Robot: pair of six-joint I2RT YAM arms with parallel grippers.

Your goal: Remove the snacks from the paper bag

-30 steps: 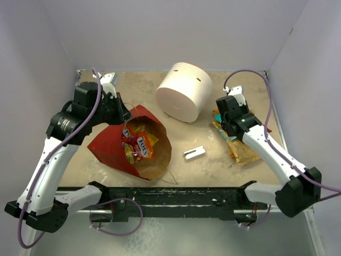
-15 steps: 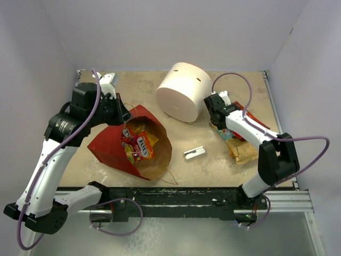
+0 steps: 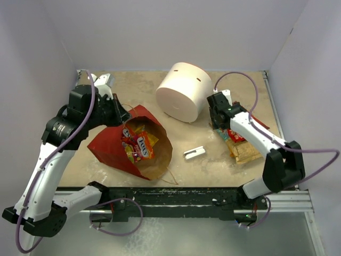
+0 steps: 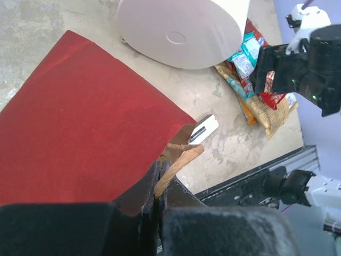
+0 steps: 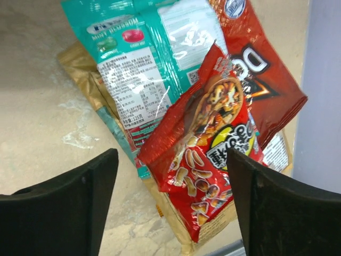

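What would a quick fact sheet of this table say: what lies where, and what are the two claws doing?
paper bag: red, lying on its side, mouth open
snacks in bag: a few packets showing in the mouth
snacks outside: a pile on the table's right side, teal and red packets on top
left gripper: shut on the paper bag's rim
right gripper: open above the outside pile, holding nothing
also there: white cylinder; small metal bracket

Left fingers (image 4: 141, 194) pinched shut, right fingers (image 5: 58, 213) spread wide (both arms extended forward, wrists angled down)
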